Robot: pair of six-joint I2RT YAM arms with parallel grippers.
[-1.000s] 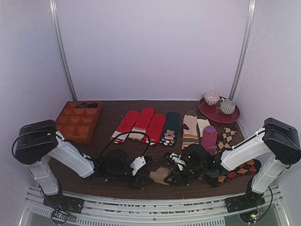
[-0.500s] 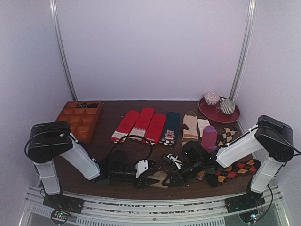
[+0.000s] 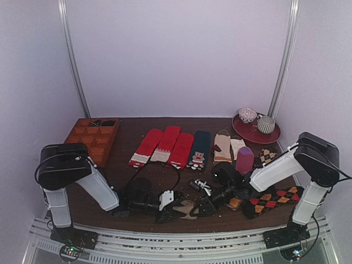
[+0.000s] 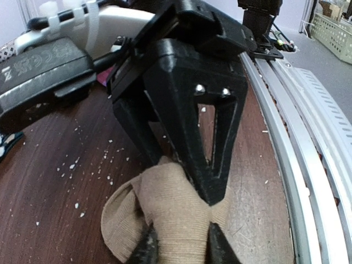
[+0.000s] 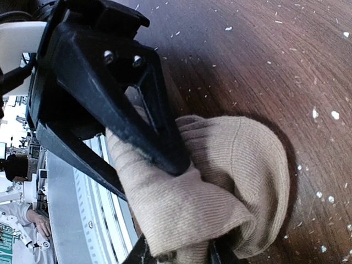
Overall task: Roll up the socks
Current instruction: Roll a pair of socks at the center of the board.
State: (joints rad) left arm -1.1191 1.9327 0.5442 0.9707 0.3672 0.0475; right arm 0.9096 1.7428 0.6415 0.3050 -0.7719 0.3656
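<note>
The tan socks (image 3: 186, 209) lie bunched as a small bundle at the table's near edge, between both grippers. My left gripper (image 3: 175, 210) is shut on the left side of the bundle; in the left wrist view its fingertips (image 4: 147, 247) pinch a fold of the tan knit (image 4: 176, 209). My right gripper (image 3: 197, 210) is shut on the right side; in the right wrist view the tan knit (image 5: 220, 181) wraps between its fingertips (image 5: 142, 254). The opposite gripper's black finger (image 4: 192, 110) presses into the bundle in each wrist view.
Red socks with white cuffs (image 3: 164, 146), a dark green sock (image 3: 199, 148), striped beige socks (image 3: 224, 146), a purple sock (image 3: 245, 159) and argyle socks (image 3: 275, 198) lie behind. A wooden compartment tray (image 3: 92, 140) stands at back left, a red plate (image 3: 256, 132) with cups at back right.
Both grippers have drawn closer to each other. The tan bundle has been squeezed smaller between them.
</note>
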